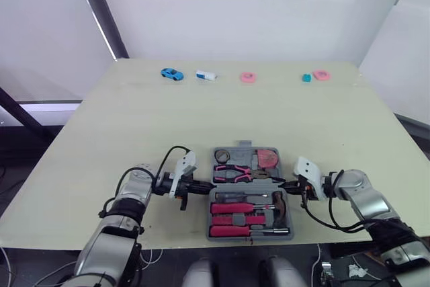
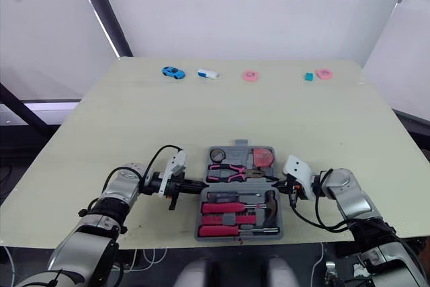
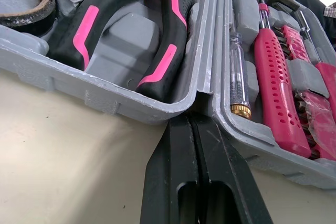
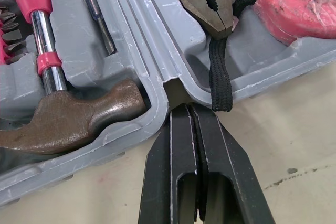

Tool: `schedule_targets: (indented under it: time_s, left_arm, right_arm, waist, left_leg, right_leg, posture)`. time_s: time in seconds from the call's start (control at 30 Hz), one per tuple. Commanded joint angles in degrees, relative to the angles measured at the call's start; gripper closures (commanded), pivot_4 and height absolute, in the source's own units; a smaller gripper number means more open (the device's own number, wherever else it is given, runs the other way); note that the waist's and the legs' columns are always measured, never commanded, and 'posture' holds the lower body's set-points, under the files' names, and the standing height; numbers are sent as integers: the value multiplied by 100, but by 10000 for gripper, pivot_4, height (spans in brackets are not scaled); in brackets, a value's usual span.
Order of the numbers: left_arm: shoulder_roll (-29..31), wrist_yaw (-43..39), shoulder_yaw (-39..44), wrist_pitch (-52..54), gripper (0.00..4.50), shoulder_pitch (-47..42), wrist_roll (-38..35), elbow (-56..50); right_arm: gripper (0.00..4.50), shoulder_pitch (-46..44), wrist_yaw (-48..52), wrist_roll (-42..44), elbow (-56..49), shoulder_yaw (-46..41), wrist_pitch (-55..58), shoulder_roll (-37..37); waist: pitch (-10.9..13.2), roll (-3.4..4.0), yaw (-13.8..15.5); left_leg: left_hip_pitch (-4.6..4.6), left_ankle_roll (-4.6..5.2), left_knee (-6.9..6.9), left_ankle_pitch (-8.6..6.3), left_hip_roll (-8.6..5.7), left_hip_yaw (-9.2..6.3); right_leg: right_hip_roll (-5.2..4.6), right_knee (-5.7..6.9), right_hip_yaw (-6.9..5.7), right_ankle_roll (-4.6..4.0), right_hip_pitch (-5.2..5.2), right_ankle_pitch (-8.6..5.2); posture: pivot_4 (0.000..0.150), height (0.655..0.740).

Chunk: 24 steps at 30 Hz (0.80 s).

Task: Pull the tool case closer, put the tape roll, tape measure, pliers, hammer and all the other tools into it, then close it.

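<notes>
**Left pincer [image 1: 201, 187] and right pincer [image 1: 285, 184] shut at the hinge; case packed, lid open**

On each pincer the two black fingers are pressed together, gripping nothing. Their tips poke into the hinge notch on either side of the grey moulded-plastic tool case [image 1: 209, 216]. The case lies open between the arms, near the front edge of the pale yellow surface [image 1: 201, 112], so the pull looks done. Its far half holds the dark ring-shaped tape roll [image 1: 221, 156], the round pink tape measure [image 1: 267, 158] and the black-and-pink-handled pliers [image 1: 235, 173]. Its near half holds the brown-headed hammer [image 1: 279, 206] and a pink-handled and a clear-handled screwdriver. By my reckoning only the closing remains.
</notes>
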Motion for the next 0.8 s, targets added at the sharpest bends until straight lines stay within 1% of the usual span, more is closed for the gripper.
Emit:
schedule_targets:
  time_s: [0.03, 0.37, 0.63, 0.8]
  left_arm:
    - [-63, -222, -276, 99, 44543, 185, 68, -63]
    - [-39, -238, -303, 266, 44543, 309, 4, -268]
    - [-12, -90, -263, 225, 44543, 310, 6, -216]
    - [122, 63, 2, -164, 44543, 245, -113, -50]
  right_arm:
    - [45000, 150, 154, 35, -59, 324, 60, 103]
    - [45000, 151, 155, 9, -55, 334, 69, 110]
    - [45000, 165, 126, -27, -51, 326, 26, 91]
    - [45000, 311, -13, 75, -129, -42, -74, -180]
  waist:
    - [-1, 0, -4]
    - [-8, 0, -12]
    - [-10, 0, -11]
    - [-10, 1, -1]
  left_leg:
    - [0, 0, 0, 0, 0, 0]
    - [1, 0, 0, 0, 0, 0]
    - [2, 0, 0, 0, 0, 0]
    - [1, 0, 0, 0, 1, -1]
  right_leg:
    - [0, 0, 0, 0, 0, 0]
    - [0, 0, 0, 0, 0, 0]
    - [0, 0, 0, 0, 0, 0]
    - [0, 0, -1, 0, 0, 0]
  posture:
    - [1500, 7400]
    - [1500, 7400]
    - [1500, 7400]
    - [1500, 7400]
